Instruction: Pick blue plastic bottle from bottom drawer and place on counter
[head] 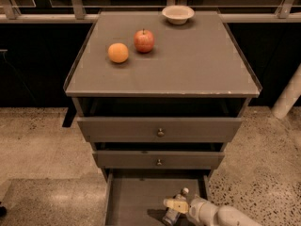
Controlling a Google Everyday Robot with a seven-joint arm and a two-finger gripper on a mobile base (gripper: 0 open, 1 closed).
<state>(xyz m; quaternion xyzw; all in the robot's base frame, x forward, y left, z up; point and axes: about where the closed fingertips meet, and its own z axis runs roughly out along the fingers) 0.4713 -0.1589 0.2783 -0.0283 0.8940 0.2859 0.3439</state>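
There is just one view, and it looks down at a grey cabinet with three drawers. The flat top of it, the bench (188,65), fills the upper half of the frame. A red apple (144,40) and an orange (118,52) sit side by side on its upper left part, close but not touching. A small white bowl (178,14) sits at the far edge, near the top middle of the frame. Under the bench the top drawer (160,130) and the middle drawer (159,160) each have a small round knob, and both stick out a little. The bottom drawer (134,201) is pulled out the most, at the bottom middle of the frame. The blue plastic bottle (170,215) lies inside it on the right side, tilted, with its white cap pointing to the upper right. The hand (176,204) is low in the drawer, right on the bottle, and a pale yellow part of it lies across the bottle. I cannot tell if the hand is gripping it or not. The white arm (221,215) comes in from the lower right corner. The floor (37,140) around the cabinet is speckled.
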